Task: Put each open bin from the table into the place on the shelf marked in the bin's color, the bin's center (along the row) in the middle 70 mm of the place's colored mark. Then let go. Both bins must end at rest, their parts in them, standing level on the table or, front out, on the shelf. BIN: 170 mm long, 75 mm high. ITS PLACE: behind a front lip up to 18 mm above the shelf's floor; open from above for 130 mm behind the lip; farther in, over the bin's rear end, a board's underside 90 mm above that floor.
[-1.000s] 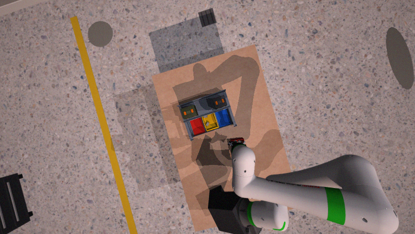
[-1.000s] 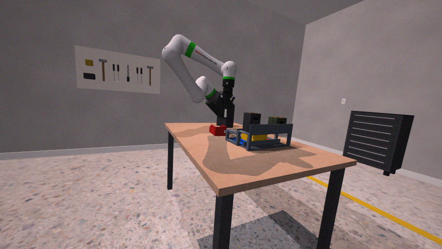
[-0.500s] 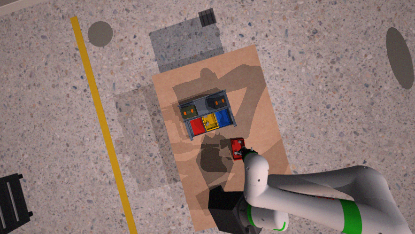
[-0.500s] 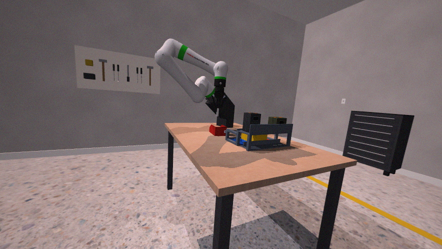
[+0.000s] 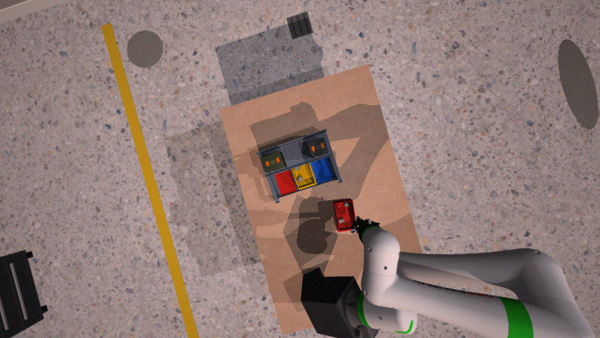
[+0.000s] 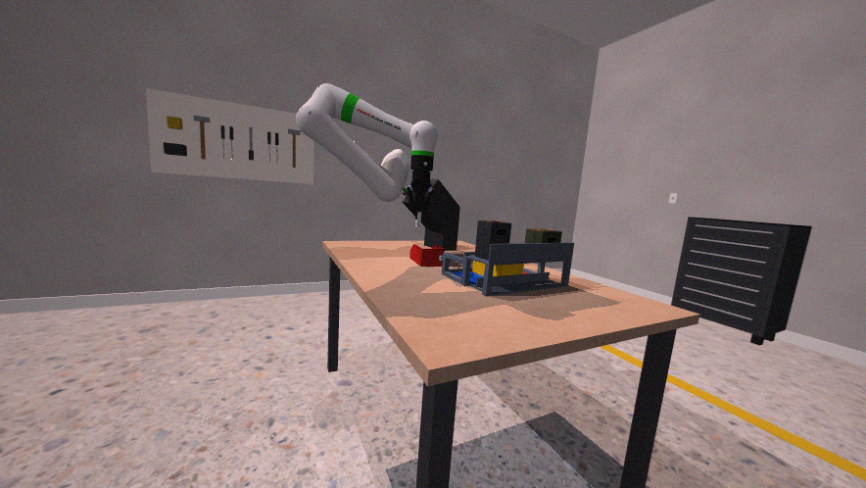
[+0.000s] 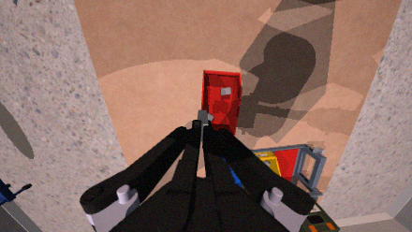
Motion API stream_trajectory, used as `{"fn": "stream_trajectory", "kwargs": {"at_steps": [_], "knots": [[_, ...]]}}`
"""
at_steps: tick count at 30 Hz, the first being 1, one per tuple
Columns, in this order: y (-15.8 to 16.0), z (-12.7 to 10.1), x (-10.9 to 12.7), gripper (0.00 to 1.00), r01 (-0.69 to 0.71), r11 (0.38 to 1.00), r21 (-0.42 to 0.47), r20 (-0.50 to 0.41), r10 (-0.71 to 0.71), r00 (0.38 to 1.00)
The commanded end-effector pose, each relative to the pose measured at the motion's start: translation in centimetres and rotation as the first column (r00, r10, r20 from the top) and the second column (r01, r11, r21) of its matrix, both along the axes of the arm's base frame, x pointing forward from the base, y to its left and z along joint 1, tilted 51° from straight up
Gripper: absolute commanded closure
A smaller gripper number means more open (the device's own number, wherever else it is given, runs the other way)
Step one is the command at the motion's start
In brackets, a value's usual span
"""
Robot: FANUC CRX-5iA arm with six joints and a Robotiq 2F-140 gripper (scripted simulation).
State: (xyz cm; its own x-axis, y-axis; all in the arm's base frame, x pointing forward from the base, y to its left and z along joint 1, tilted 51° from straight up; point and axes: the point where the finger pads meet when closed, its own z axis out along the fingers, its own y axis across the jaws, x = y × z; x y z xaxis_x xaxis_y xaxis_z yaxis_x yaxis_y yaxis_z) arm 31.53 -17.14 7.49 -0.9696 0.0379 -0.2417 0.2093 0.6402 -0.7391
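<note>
The red bin (image 5: pixel 344 212) (image 6: pixel 425 255) (image 7: pixel 216 85) stands on the table in front of the shelf, small grey parts in it. The yellow bin (image 5: pixel 306 171) (image 6: pixel 508 268) sits in the middle place of the shelf (image 5: pixel 296 153) (image 6: pixel 530 252), grey parts in it. Its colored mark is hidden under it. The red mark (image 5: pixel 285 182) (image 7: pixel 287 160) and the blue mark (image 5: pixel 323 170), on either side of it, are uncovered. My gripper (image 5: pixel 356 225) (image 6: pixel 416 221) (image 7: pixel 201 116) is shut and empty, pointing down, above the red bin's level and near its long side away from the shelf's red end.
An olive box (image 5: pixel 273 161) (image 6: pixel 543 235) stands on the shelf's rear board behind the red mark. A dark box (image 5: pixel 317 147) (image 6: pixel 494 236) stands on it behind the blue mark. The black arm base (image 5: pixel 331 294) is at the table's far end from the shelf.
</note>
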Motion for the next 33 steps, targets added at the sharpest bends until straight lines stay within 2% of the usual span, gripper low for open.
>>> {"fn": "stream_trajectory", "kwargs": {"at_steps": [1,2,33], "knots": [[0.03,0.03,-0.02,1.00,-0.001,1.000,0.001,-0.001,0.001,1.000],[0.03,0.03,-0.02,0.85,-0.001,1.000,0.001,-0.001,0.001,1.000],[0.03,0.03,-0.01,0.85,-0.001,1.000,0.001,0.000,0.001,1.000]]}}
